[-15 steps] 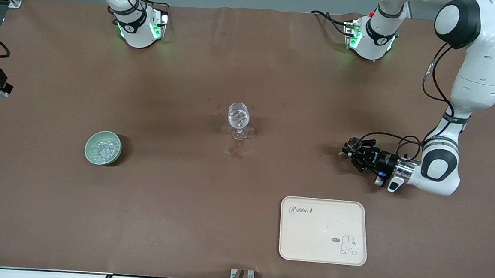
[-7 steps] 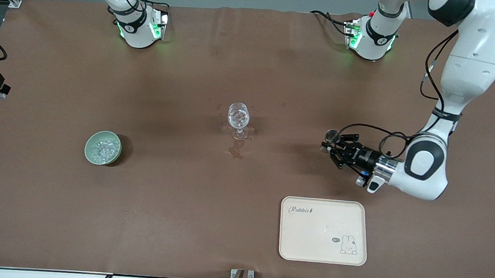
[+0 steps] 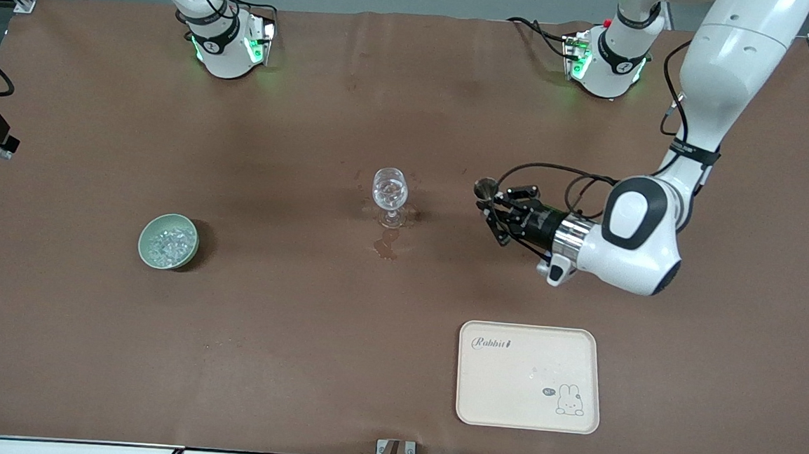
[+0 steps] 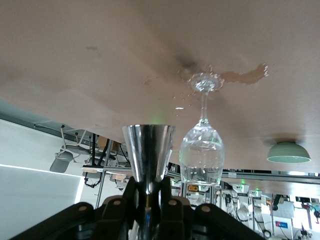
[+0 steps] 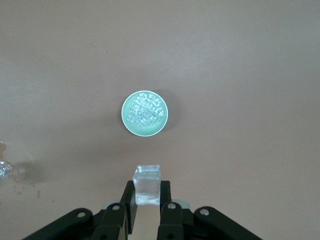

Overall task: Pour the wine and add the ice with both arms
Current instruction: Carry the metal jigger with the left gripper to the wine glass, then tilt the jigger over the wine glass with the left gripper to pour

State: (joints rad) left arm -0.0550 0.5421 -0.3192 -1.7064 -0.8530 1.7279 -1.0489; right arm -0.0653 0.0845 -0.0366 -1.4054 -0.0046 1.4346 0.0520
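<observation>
The left gripper [image 3: 491, 208] is clamped on a small metal cup [image 3: 485, 187], held upright in the air a few glass-widths from the glass [image 3: 390, 189], toward the left arm's end of the table. The right gripper [image 5: 147, 202] is clamped on a clear cube [image 5: 147, 182], held high over the table above the green bowl [image 3: 145, 238]. The ice [image 3: 169, 243] lies piled in that bowl, well apart from the glass, toward the right arm's end. A wet stain [image 3: 385, 244] lies just beside the glass foot, nearer the front camera.

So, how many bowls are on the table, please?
1. The pale green bowl holding ice stands on the table toward the right arm's end, nearer the front camera than the wine glass.
</observation>
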